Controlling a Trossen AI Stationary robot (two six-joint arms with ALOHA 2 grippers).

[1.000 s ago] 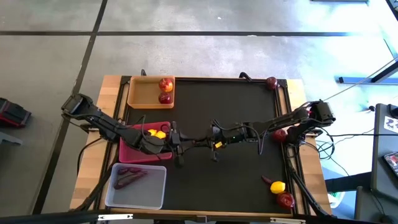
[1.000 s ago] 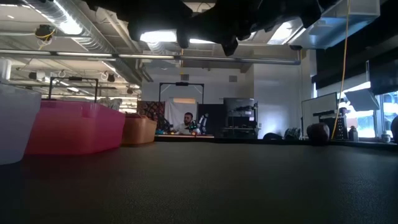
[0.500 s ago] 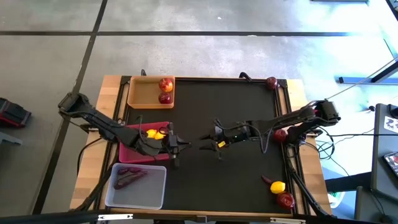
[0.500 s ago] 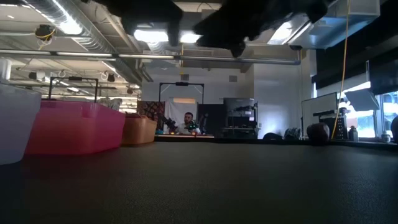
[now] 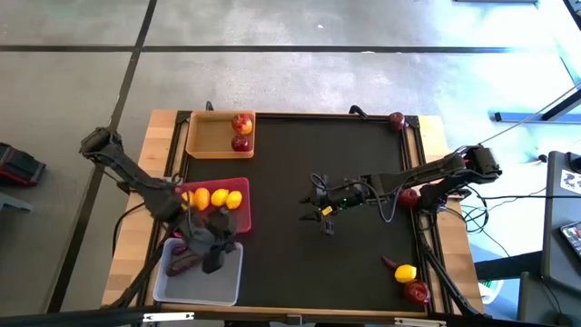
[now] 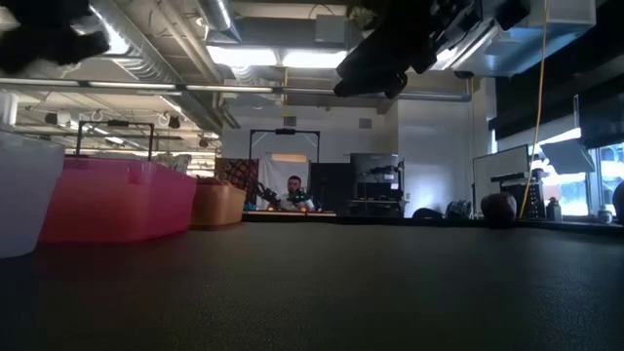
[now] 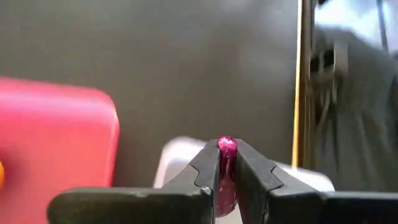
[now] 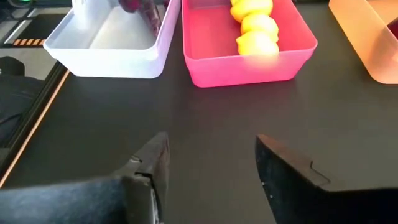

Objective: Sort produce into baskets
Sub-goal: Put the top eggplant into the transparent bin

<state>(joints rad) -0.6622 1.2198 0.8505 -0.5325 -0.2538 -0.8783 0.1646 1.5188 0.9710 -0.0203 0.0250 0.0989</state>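
Note:
My left gripper (image 7: 227, 152) is shut on a slim dark-purple root (image 7: 227, 163) and hangs over the white tray (image 5: 195, 272) at the table's near left, where more roots (image 5: 182, 263) lie. My right gripper (image 8: 211, 162) stands open above mid-table (image 5: 318, 211) with nothing between its fingers. The pink tray (image 5: 238, 221) holds lemons (image 5: 218, 197). Two apples lie in the tan tray (image 5: 221, 134). Loose on the mat are apples (image 5: 397, 120), (image 5: 408, 195), (image 5: 417, 292), a lemon (image 5: 406, 272) and a root (image 5: 388, 263). My left gripper pinches the purple root between its two fingers (image 7: 205, 174), which slant downward. The root lies along the fingers, and its rounded end (image 7: 227, 145) pokes out just past the fingertips. It is lifted clear, with the white tray's rim (image 7: 180, 155) beyond it.
The three trays stand in a row along the table's left side, seen also in the right wrist view: white tray (image 8: 112, 37), pink tray (image 8: 249, 56), tan tray (image 8: 367, 37). A raised frame edges the black mat (image 5: 300, 163). A person sits far off in the room (image 6: 295, 192).
The two grippers stood tip to tip at mid-table. My left gripper has since swung away toward the table's near left corner, turning as it went, and now hangs over the white tray. My right gripper has opened and drawn back a little toward the right.

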